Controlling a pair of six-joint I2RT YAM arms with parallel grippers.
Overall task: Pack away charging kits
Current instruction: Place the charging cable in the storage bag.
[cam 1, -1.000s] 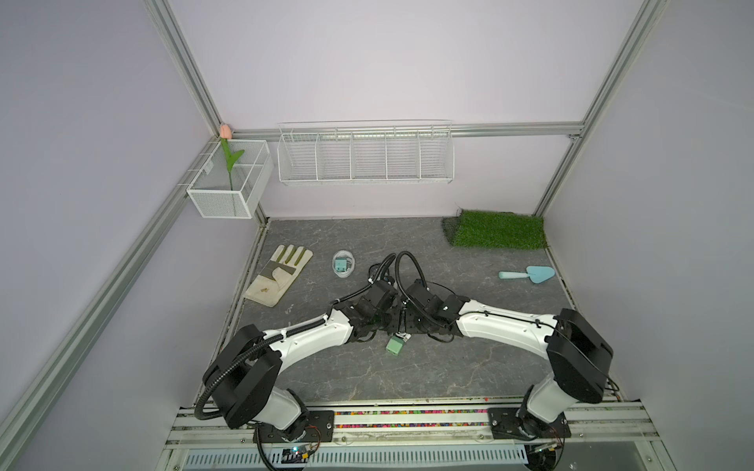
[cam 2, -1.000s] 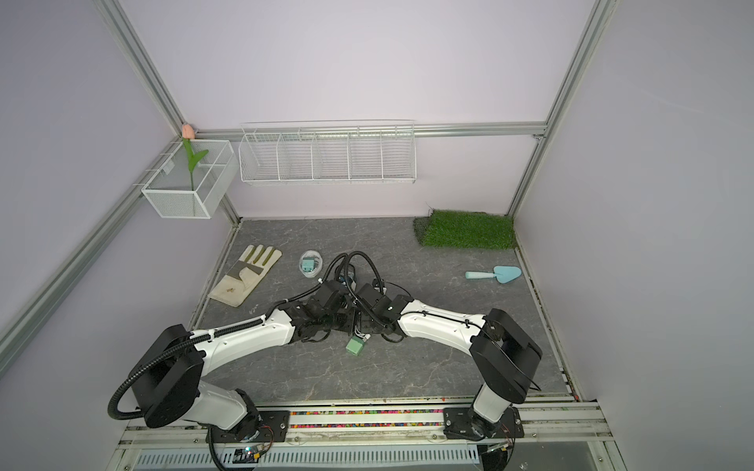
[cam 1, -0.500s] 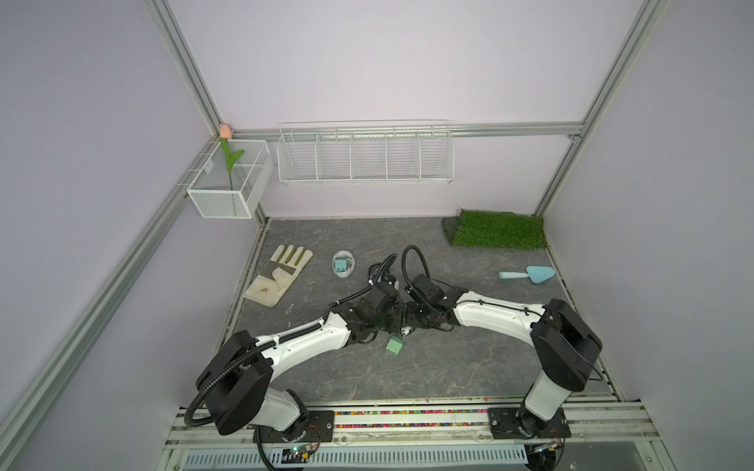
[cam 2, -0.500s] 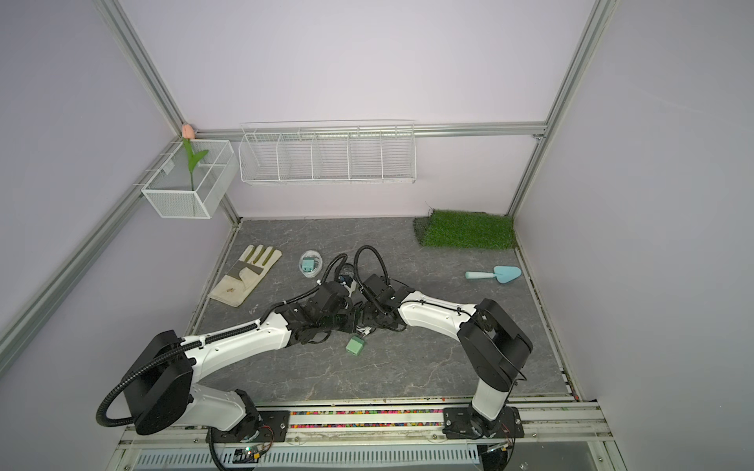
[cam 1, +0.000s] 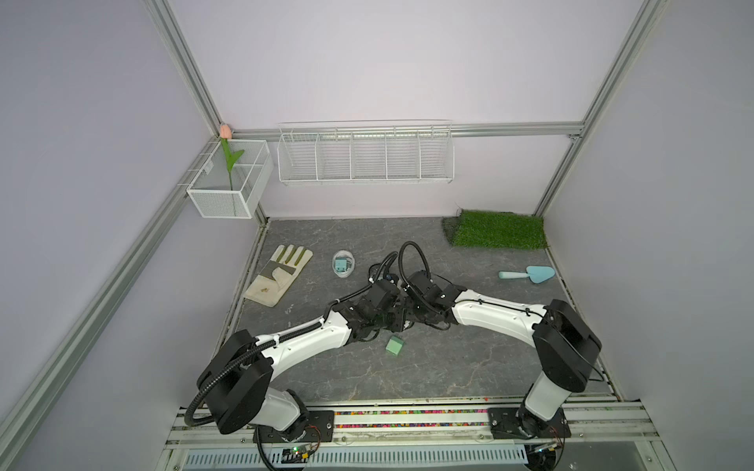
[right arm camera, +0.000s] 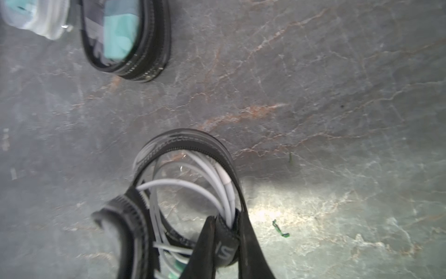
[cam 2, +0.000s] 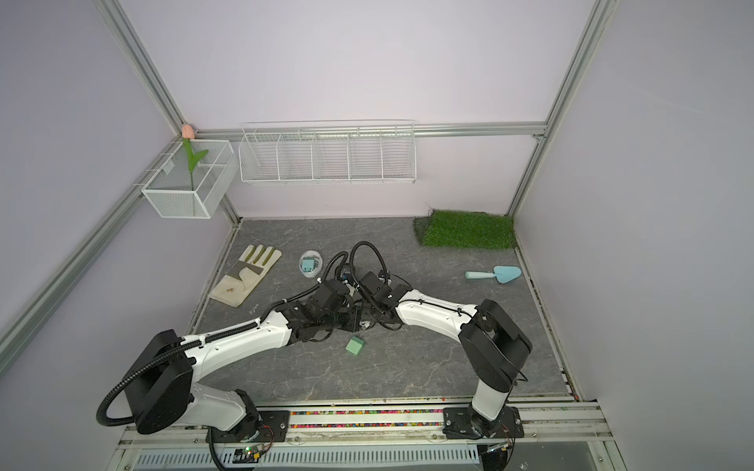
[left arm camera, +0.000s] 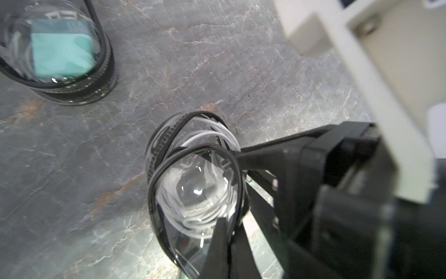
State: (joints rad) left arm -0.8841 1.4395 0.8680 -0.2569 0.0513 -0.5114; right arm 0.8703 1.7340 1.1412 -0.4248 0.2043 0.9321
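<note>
I have the round clear case with the black zip rim [left arm camera: 198, 188] pinched from both sides. My left gripper [left arm camera: 225, 227] is clamped tight on the edge of its clear lid, and my right gripper [right arm camera: 225, 217] is closed on the black rim band. The coiled white cable [right arm camera: 193, 187] sits inside, its loops showing through the gap, so the case is parted rather than zipped. Over the last second both wrists have crept a little toward the back of the dark grey stone-look tabletop [cam 1: 449, 367] and the right elbow has drawn inward; neither grip has altered. The small mint-green square charger block [cam 1: 394, 346] has not moved. It lies loose on the tabletop, just on the base side of the grippers, in both top views. I read this kit as half packed: cable in, block still out. Others look further along: a teal block [left arm camera: 60, 48] lies inside a second black-rimmed round case [left arm camera: 103, 72], with a white-rimmed round case [right arm camera: 31, 19] beside it.
</note>
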